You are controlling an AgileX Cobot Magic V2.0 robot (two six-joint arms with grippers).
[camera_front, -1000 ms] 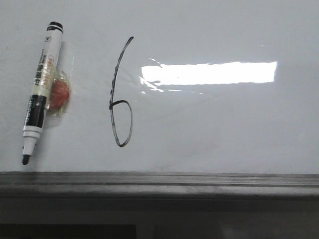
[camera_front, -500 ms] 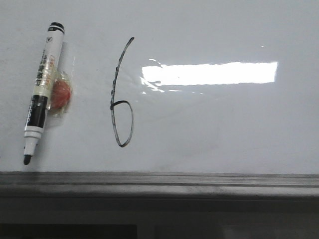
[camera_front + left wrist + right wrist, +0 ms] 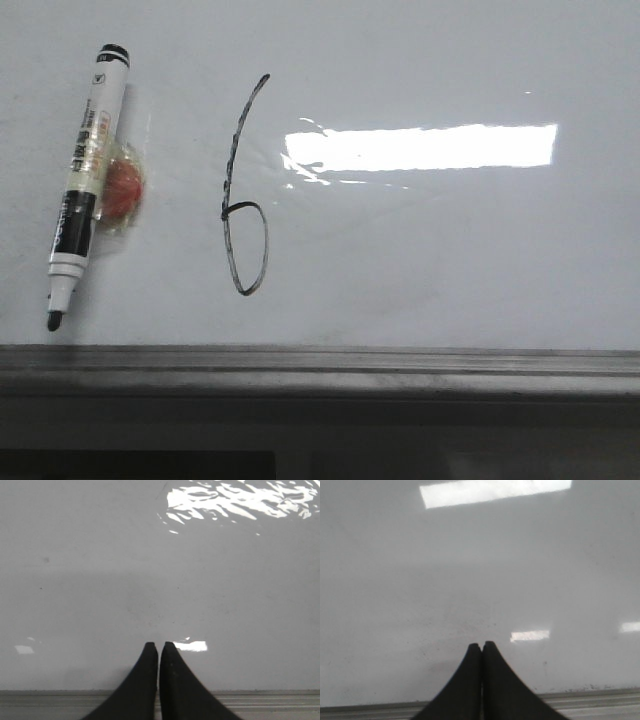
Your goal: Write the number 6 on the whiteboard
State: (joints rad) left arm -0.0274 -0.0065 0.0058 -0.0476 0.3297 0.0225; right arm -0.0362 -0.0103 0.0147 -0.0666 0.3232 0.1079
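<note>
The number 6 (image 3: 243,205) is drawn in thin black line on the whiteboard (image 3: 450,260), left of the bright light reflection. A black-and-white marker (image 3: 84,170) lies on the board left of the 6, uncapped, tip toward the grey rail. Neither gripper shows in the front view. My left gripper (image 3: 159,646) is shut and empty over bare board (image 3: 150,570) near the rail. My right gripper (image 3: 481,645) is shut and empty over bare board (image 3: 470,570) near the rail. The 6 and the marker are out of both wrist views.
A small red round thing in clear wrap (image 3: 122,190) lies beside the marker. The grey metal edge rail (image 3: 320,365) runs along the board's near edge and shows in both wrist views (image 3: 280,700) (image 3: 600,700).
</note>
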